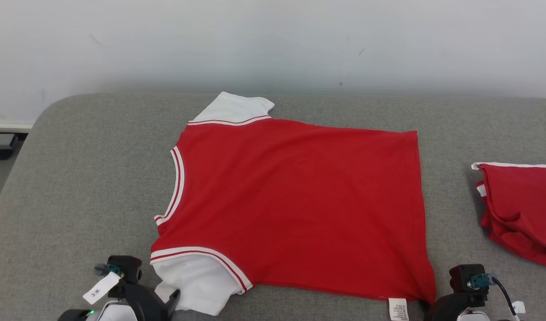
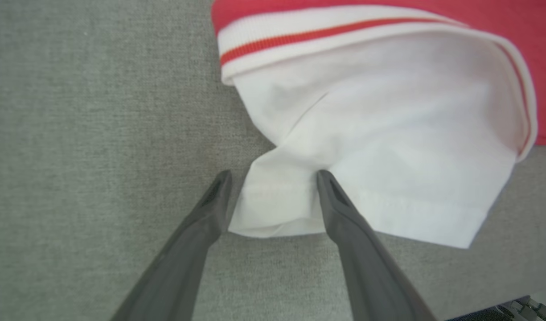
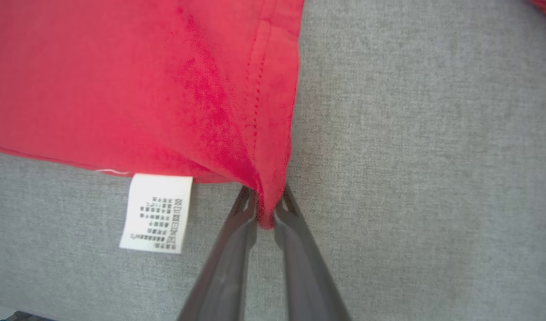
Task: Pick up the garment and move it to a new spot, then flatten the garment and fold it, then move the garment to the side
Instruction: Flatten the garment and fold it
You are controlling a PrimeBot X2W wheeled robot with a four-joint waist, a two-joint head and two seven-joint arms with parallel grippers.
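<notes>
Two fingers of right gripper (image 3: 266, 209): pinched tight on the red hem corner of the garment (image 1: 299, 200); pinch plain in right wrist view, masked by the wrist mount in head view.
Fingers of left gripper (image 2: 273, 174): spread wide, straddling the cuff of the white sleeve (image 2: 388, 133), clasping nothing.
Care label (image 3: 157, 214): white rectangle, print readable from right wrist, a faintly printed tab from head.
Garment: red knit, ribbed striped trim, flat mid-cushion.
Cushion (image 1: 76, 178): grey weave, rounded corner.
Second red garment (image 1: 518, 209): crumpled, well apart, far right.
</notes>
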